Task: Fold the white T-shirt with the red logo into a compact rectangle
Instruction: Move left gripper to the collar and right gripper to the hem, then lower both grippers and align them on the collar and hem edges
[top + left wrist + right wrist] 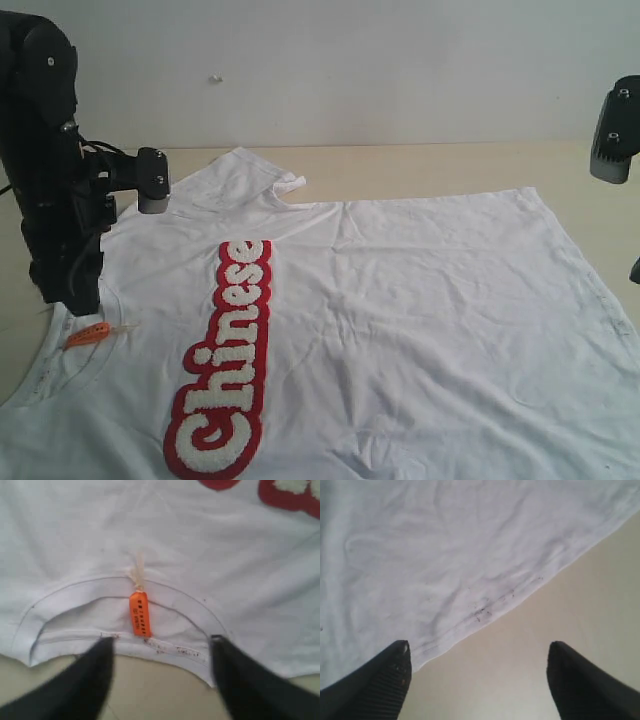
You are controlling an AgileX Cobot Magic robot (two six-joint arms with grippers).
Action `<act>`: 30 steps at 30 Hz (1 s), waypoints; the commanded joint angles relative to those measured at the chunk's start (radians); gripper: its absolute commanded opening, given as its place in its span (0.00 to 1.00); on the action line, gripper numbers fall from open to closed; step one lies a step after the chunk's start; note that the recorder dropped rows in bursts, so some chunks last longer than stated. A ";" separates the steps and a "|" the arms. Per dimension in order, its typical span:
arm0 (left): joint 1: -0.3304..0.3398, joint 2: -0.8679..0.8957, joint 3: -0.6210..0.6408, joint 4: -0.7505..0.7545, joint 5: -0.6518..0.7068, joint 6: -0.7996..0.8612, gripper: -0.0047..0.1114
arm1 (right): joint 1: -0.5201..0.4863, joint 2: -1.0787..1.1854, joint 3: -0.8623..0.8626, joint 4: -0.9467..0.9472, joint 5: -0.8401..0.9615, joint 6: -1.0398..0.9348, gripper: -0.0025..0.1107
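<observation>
- Now the white T-shirt (400,300) lies spread flat on the light tabletop (450,165), front side up.
- It covers most of the tabletop and has soft wrinkles. Its near side runs out of the exterior view.
- The red logo (225,370) is a long red patch with fuzzy white letters. It sits on the chest, on the left part of that view.
- A little orange tag (140,614) lies in the round neck hole (120,587), near the black left arm (50,180).
- The left pincer (162,641) hangs just over the neck edge. Its two black tips are spread apart and hold nothing.
- The right pincer (478,645) hangs over the shirt's bottom edge (485,612). Its tips are spread wide and hold nothing.
- One right tip is over the cloth, and the other is over bare tabletop.
</observation>
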State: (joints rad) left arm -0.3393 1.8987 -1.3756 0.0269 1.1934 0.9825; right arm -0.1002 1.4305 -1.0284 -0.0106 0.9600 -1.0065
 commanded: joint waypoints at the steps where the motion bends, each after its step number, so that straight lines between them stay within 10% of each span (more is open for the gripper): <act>1: 0.003 -0.004 0.004 -0.015 -0.033 -0.053 0.94 | -0.005 0.001 0.008 0.011 -0.013 -0.042 0.66; 16: 0.088 -0.026 0.021 -0.058 0.017 0.291 0.93 | -0.005 0.009 0.144 0.062 -0.242 -0.419 0.64; 30: 0.263 -0.014 0.224 -0.047 -0.336 0.532 0.94 | -0.005 0.250 0.140 0.005 -0.282 -0.439 0.64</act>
State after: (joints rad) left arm -0.1089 1.8841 -1.1641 0.0105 0.8893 1.4564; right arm -0.1002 1.6427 -0.8858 0.0000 0.7254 -1.4319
